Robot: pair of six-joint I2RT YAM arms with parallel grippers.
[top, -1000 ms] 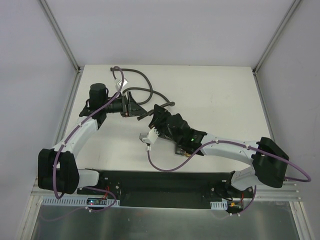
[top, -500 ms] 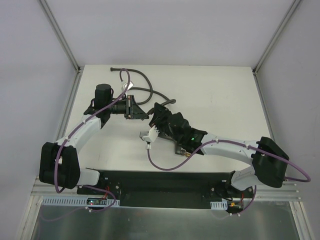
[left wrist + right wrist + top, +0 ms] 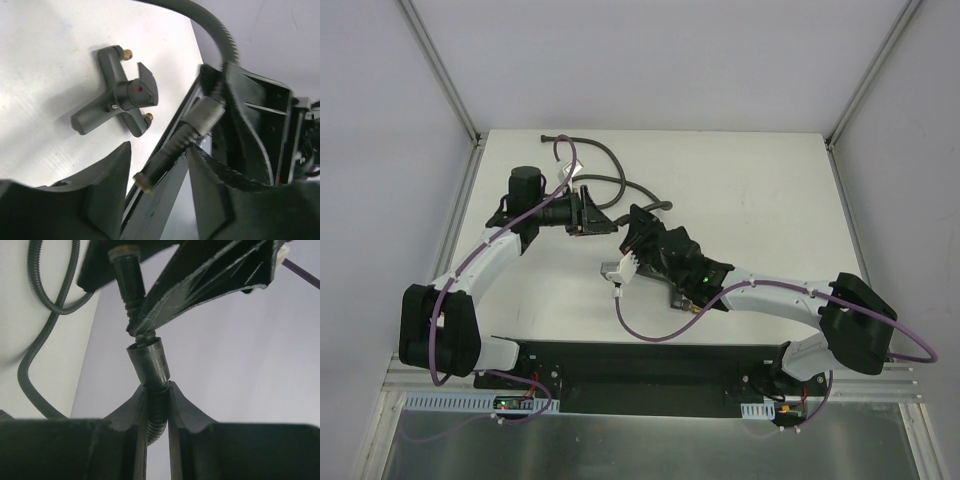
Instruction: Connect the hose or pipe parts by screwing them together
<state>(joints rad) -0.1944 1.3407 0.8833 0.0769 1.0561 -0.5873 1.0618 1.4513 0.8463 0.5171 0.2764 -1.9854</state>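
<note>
Hose [image 3: 172, 150] end hangs above the surface [image 3: 45, 60] near the fitting [image 3: 117, 97], with the right jaws pinching it below its collar. Left jaws just snapped in, then eased part-spread around the tip: probably a regrip, no threading yet. Long axis runs between both jaws, and the brass nut [image 3: 145, 183] is aimed off the fitting.

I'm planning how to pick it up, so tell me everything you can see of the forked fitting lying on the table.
The forked fitting is short, dark grey and matt. Three arms branch from a central body. Two end in small brass tips, and the third is about as thick and ends blunt. A stubby lever with a red dot sits on the body. The fitting lies flat on the white table, not yet joined to anything, and only the table touches it.
</note>
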